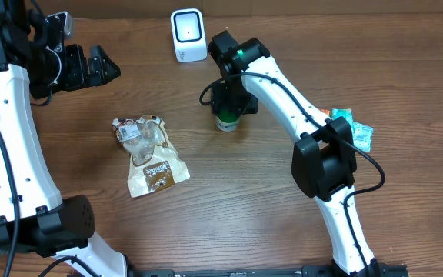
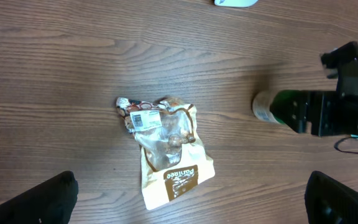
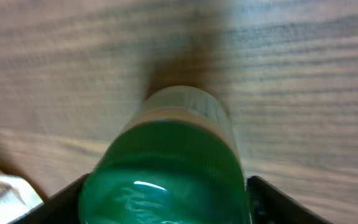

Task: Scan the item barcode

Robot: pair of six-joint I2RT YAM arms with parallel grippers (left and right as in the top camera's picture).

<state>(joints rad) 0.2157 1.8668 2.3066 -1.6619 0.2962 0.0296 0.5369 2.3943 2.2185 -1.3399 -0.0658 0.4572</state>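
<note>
I am seeing the green plastic bottle (image 3: 185, 118) standing upright on the table, with the right gripper (image 3: 165, 193) straddling it. Whether it is clamping, I cannot tell. The left gripper (image 2: 188, 200) is hanging wide open, well apart from the crumpled brown snack bag (image 1: 148, 154). Bare wooden table (image 1: 244, 215) is lying between bag and bottle, and the white box-shaped scanner (image 1: 188, 35) is standing near the far edge.

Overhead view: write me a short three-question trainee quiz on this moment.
1. True or false: the left pincer holds the snack bag.
2. Which one has the green bottle between its fingers? A. left pincer B. right pincer
3. Name the white device on the table beyond the bottle.
Key: 1 false; 2 B; 3 barcode scanner.
</note>
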